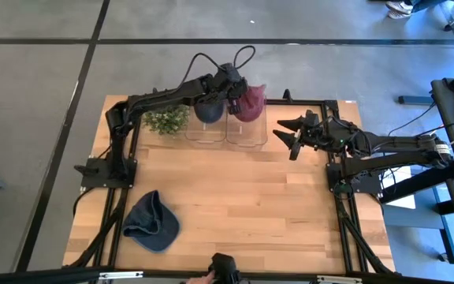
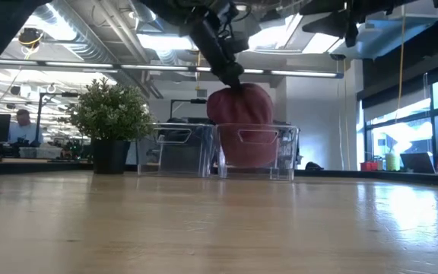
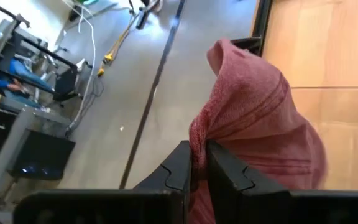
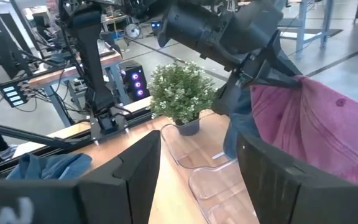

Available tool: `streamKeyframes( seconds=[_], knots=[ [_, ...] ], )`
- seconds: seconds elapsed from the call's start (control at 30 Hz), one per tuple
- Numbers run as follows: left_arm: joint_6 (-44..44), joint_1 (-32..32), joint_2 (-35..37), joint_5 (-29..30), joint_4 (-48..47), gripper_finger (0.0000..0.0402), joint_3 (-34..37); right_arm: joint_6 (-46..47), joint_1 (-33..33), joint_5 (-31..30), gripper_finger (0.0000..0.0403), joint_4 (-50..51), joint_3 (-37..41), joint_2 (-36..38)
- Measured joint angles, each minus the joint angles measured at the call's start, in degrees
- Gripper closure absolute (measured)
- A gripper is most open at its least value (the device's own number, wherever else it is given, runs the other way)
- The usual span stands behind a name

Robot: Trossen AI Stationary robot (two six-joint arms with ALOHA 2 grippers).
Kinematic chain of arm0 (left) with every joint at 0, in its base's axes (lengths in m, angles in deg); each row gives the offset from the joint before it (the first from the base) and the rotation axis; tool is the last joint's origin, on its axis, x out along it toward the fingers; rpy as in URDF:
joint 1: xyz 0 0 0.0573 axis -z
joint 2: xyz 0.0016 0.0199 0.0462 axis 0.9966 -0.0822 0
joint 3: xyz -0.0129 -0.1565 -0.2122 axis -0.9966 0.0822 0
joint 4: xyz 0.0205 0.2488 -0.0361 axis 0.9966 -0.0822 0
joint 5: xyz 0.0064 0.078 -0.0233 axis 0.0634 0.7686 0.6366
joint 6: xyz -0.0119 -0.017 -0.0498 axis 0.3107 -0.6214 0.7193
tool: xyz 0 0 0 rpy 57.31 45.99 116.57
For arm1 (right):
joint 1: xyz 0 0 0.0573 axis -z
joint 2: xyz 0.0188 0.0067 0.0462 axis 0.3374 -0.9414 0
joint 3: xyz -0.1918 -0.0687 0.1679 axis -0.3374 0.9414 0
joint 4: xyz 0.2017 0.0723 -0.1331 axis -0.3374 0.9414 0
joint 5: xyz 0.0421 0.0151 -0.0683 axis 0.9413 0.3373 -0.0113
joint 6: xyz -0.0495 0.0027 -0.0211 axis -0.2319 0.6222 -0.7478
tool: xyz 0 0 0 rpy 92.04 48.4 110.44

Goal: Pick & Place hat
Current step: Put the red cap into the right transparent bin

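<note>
A dark red hat (image 1: 249, 103) hangs from my left gripper (image 1: 233, 88) at the table's far edge, over the right-hand clear bin (image 1: 247, 136). In the low view the red hat's (image 2: 242, 125) lower half is down between that bin's walls (image 2: 284, 152); whether it rests on the bin's floor I cannot tell. My left gripper (image 3: 199, 165) is shut on the hat. My right gripper (image 1: 290, 136) is open and holds nothing, hovering to the right of the bins; the right wrist view shows its fingers (image 4: 138, 168) wide apart, facing the hat (image 4: 316, 124). My left gripper pinches a gathered fold of the red hat's cloth (image 3: 197, 140) between its two fingers (image 3: 179, 165), near the hat's upper end. The fingers come from above, slanting down (image 2: 230, 72). The hat hangs slack below them, its lower part inside the right-hand bin.
A second clear bin (image 1: 205, 132) stands left of the first with something dark blue (image 1: 209, 111) at it. A small potted plant (image 1: 166, 120) stands left of the bins. A blue hat (image 1: 152, 222) lies near the table's near left corner. Bare wood (image 1: 251, 205) fills the middle.
</note>
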Motion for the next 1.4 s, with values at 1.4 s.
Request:
streamKeyframes(
  seconds=[1.4],
  knots=[
    [-17.97, -0.5, -4.44, -4.08, 10.74, 0.0337, 0.0, -1.53, 0.11, -3.02, 0.0193, 2.37, 0.0, -0.02]
  ],
)
